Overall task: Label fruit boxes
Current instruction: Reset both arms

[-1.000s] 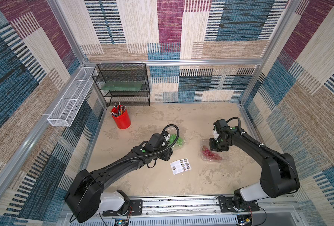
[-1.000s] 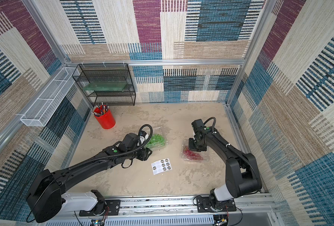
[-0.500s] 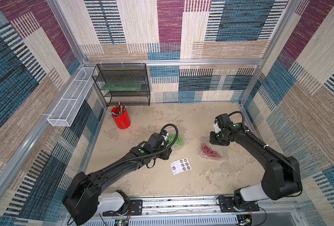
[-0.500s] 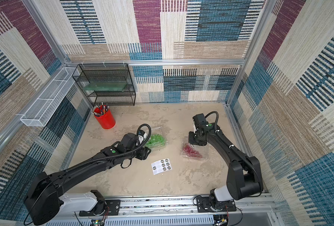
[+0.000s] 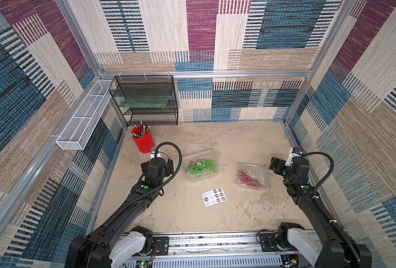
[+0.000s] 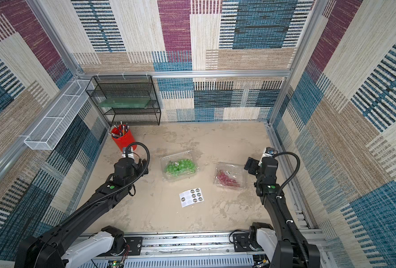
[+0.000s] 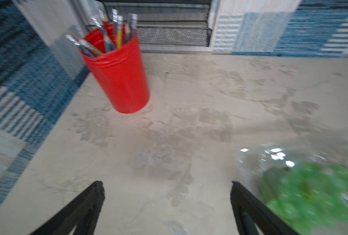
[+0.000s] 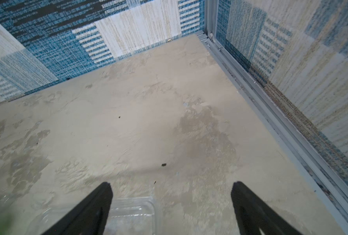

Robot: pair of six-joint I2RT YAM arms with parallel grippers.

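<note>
The green-grape box (image 5: 200,168) and the red-grape box (image 5: 251,177), both clear clamshells, lie on the tabletop (image 5: 238,143) just beyond the sticker sheet (image 5: 214,197). The green one is off the sheet's far left corner and the red one off its far right. Each lid appears to carry a small round label (image 5: 199,164), so the labelling looks done or nearly so.

The left gripper (image 7: 167,185) has its jaws spread wide and empty. It is near the green-grape box on the side away from the sheet, apart from it in both top views. The right gripper (image 8: 172,184) is likewise spread and empty, near the red-grape box's outer side.

These boxes look light, thin-walled and slick. The lids probably dent under a firm press, and the loose grapes likely roll and shift the weight. The rim seam where lid meets base is probably the stiffest part, so a gentle grip across a short side there seems safest. A box pressed from above may skid unless the other gripper braces it.
</note>
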